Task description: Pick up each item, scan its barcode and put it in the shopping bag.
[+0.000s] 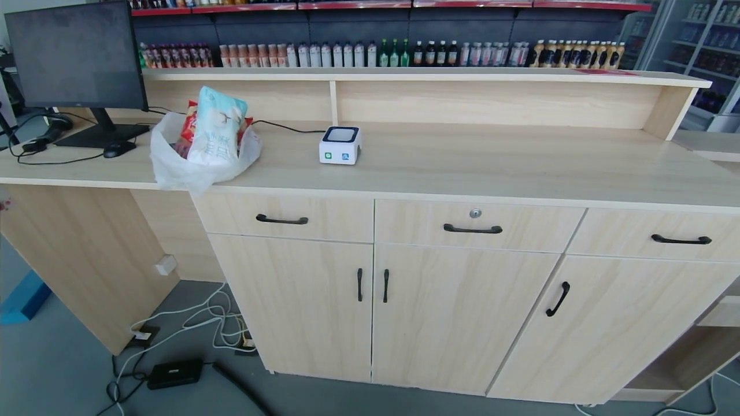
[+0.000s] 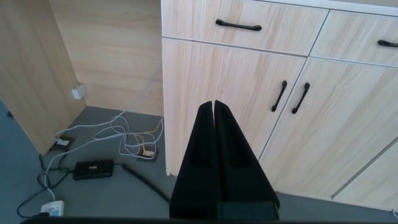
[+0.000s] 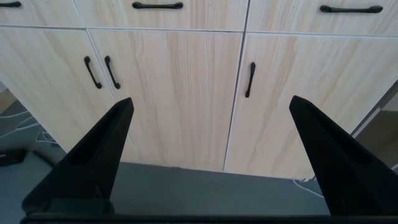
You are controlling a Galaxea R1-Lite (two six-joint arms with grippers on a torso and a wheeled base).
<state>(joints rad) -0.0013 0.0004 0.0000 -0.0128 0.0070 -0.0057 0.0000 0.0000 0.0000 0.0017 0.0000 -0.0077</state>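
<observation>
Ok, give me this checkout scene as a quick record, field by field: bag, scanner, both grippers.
bag: white shopping bag on the counter, left of the scanner
in bag: pale blue pack upright, red pack behind it
scanner: small white box, mid-counter
left gripper: shut, facing the cabinet doors
right gripper: open, facing the cabinet doors
also: monitor and mouse at the counter's left end

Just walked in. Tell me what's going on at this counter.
Nothing is being handled right now. The shopping bag sits on the counter near the monitor, with a blue-and-white pack and a red pack standing in it; the scanner is beside it. The left tool, shut, and the right tool, open, are both empty, down in front of the cabinet doors.
</observation>
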